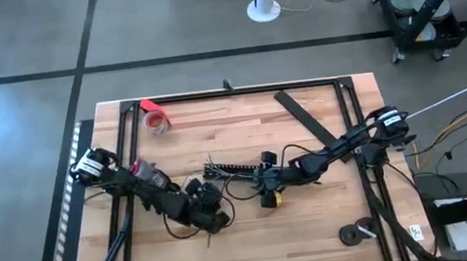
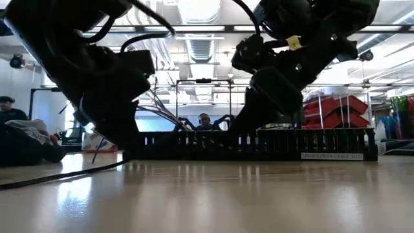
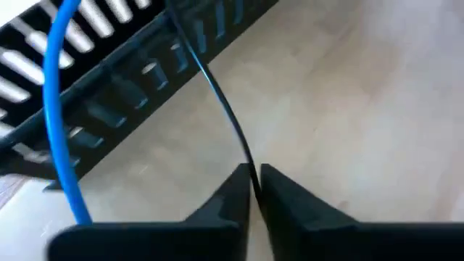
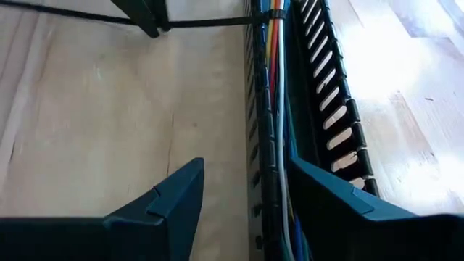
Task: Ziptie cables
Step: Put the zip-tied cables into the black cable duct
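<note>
Beyond the table [image 1: 329, 216] lies an open workshop with ceiling lights, red bins and seated people; its pale wood top carries a slotted black tray [image 2: 259, 145] holding the cables [image 4: 274, 109]; the right gripper [image 4: 246, 192], fingers spread, straddles tray and cables; the left gripper [image 3: 251, 190] is clamped on the ziptie [image 3: 221, 101], which runs from its tips to the tray; likely risks: the thin strap slipping from the pinch, or a hard tug shifting the tray.

Left pincer [image 3: 253, 190] closed, right pincer [image 4: 246, 196] spread
</note>
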Tool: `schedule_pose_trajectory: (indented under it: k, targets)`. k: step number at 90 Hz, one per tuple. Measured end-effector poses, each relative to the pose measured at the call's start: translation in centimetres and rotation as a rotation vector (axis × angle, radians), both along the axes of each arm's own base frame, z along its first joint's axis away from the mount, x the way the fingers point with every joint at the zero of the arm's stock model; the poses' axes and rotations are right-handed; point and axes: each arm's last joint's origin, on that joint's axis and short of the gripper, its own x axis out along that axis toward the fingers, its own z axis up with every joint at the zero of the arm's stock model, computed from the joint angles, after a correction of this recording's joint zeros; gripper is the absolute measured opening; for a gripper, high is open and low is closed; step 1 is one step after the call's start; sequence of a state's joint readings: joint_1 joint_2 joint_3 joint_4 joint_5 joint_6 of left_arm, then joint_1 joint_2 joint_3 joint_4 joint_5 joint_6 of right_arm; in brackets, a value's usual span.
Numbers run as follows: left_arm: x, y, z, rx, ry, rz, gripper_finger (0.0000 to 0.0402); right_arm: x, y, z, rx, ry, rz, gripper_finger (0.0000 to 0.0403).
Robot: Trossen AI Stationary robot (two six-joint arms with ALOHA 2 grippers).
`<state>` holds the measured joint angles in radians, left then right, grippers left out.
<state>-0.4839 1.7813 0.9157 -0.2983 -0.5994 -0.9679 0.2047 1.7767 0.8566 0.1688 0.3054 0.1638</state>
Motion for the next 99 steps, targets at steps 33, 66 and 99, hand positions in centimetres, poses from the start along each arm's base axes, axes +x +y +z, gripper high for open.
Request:
schedule_pose_trajectory:
  k: [33,66,99]
  targets:
    - [-0.9,1.4,3.3,0.097,-0.008,-0.025,0.0001,0.0,0.0,0.0,-0.002,0.004,0.001,0.0186]
    - [-1.7,6.1,5.3,0.266,0.182,-0.082,0.0,-0.1,0.0,-0.1,-0.003,0.01,0.003,0.0186]
    - [-2.6,8.7,2.5,0.306,0.359,-0.139,0.0,-0.5,0.0,-0.5,0.005,0.071,0.016,0.0186]
